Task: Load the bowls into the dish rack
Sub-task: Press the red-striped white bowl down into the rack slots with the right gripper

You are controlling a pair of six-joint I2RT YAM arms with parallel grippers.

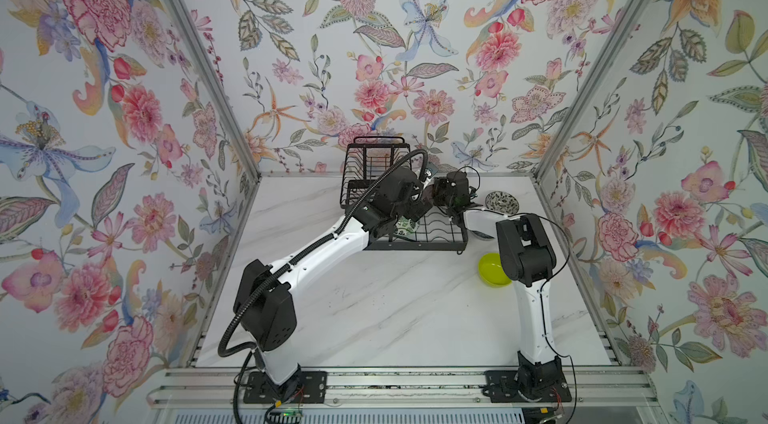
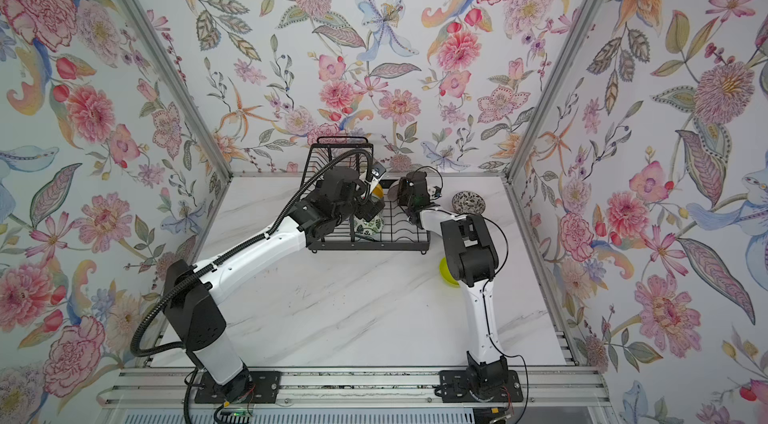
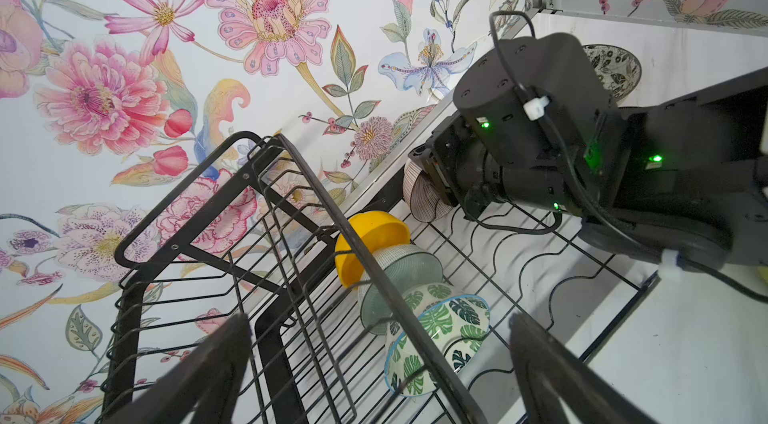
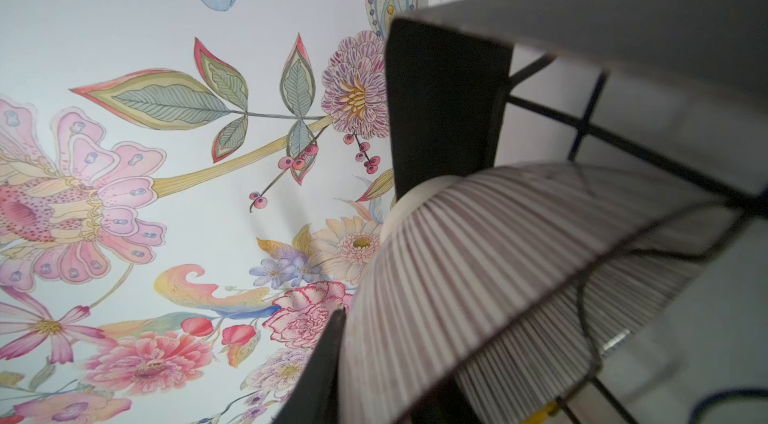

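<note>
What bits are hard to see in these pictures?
- Lime bowl: top view, mostly behind right arm.
- Ribbed bowl: right wrist view, blurred; unclear if right gripper holds it.
- Leaf bowl: top view, mostly under left arm.
- Black-and-white bowl: left wrist view, half behind right arm.

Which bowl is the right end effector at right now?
The pink-brown ribbed bowl, between the fingers of the right end effector at the dish rack; the yellow bowl, aqua bowl and leaf-print bowl stand together further along it.
</note>
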